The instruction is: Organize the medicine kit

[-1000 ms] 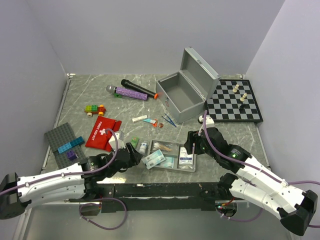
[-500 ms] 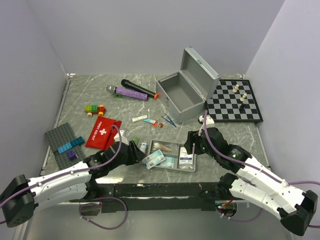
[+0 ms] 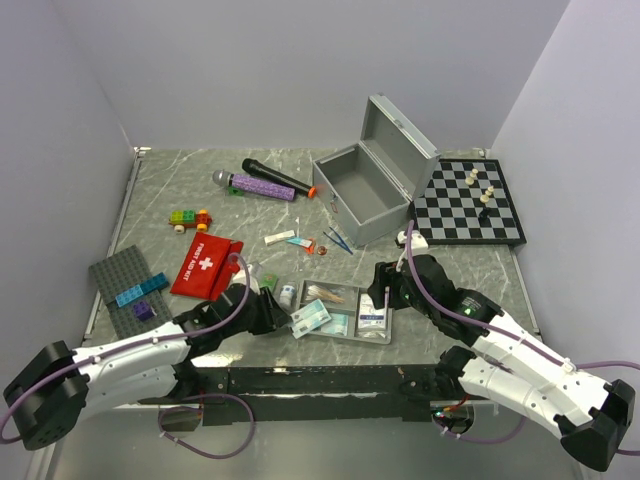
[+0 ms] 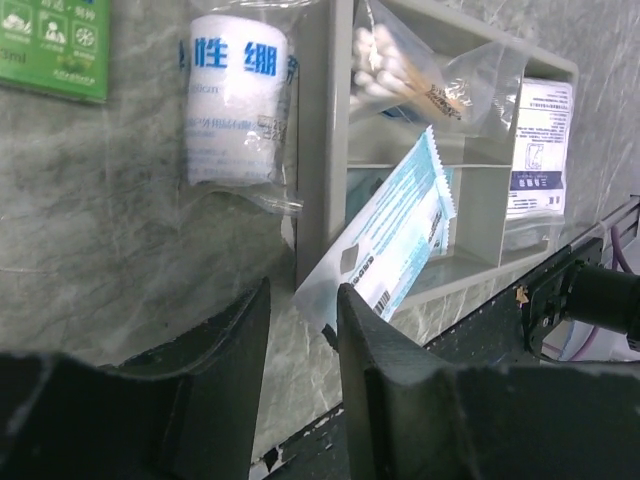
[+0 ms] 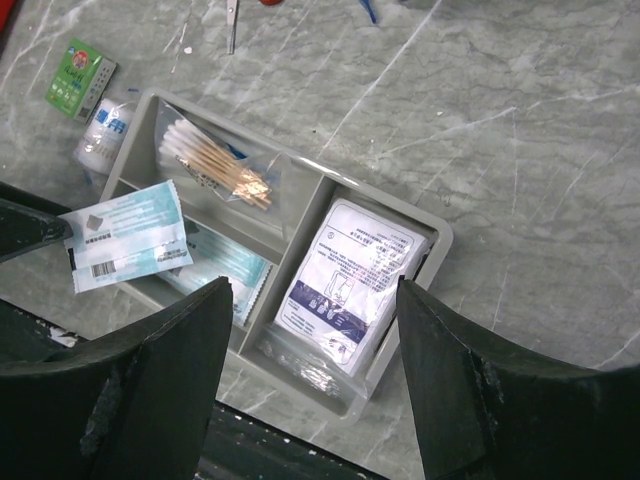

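Pale-blue sachet point(image 4: 385, 240) is the item in play. It lies half out of the grey divided tray point(image 4: 325, 120), propped tilted on the tray's left wall. Its long axis runs diagonally: one short end sticks out over the bench point(image 3: 450, 270) toward the left gripper point(image 4: 303, 300), the other points into the near-left compartment.

The tray sits near the front edge of the bench, between the two arms, long axis roughly left-right. It holds a cotton swab packet point(image 4: 410, 80) in the far-left compartment and a white packet point(image 5: 350, 280) in the right one.

Left gripper: jaws narrow and straddling the sachet's outer corner. A gap shows, and no firm pinch on the sachet is visible.

Right gripper point(image 5: 312, 285): jaws wide, holding nothing, hovering over the tray.

Step looks like seating the sachet in the tray. Next move likely calls for pinching that corner, then lifting over the wall and laying the sachet flat inside. The film is thin, so slip is a risk.

Bandage roll point(image 4: 232, 110) lies on the bench just beside the tray's left wall. The red pouch point(image 3: 207, 266) is further left. The metal case point(image 3: 360, 195) is well apart at the back, lid open.
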`<state>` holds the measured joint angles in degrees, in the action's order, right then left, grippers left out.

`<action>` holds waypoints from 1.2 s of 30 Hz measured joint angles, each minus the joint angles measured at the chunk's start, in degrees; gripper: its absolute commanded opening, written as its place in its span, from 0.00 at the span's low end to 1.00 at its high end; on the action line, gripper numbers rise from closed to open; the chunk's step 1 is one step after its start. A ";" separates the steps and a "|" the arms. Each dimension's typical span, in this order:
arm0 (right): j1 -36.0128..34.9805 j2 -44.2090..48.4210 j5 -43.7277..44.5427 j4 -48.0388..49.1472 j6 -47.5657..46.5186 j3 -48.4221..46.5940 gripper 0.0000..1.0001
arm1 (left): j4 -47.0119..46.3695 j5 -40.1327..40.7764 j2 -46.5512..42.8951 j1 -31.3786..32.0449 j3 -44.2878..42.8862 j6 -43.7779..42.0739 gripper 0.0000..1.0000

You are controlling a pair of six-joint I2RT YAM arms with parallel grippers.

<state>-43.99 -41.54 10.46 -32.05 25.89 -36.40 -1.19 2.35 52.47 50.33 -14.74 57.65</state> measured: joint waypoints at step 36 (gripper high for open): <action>0.00 -1.16 -0.68 0.44 0.00 0.00 0.73 | -1.51 -9.22 9.84 -0.42 -12.46 -16.65 0.01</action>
<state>-43.99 -42.70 9.78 -31.62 25.89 -36.40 -2.70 -6.87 62.30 49.91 -27.20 40.99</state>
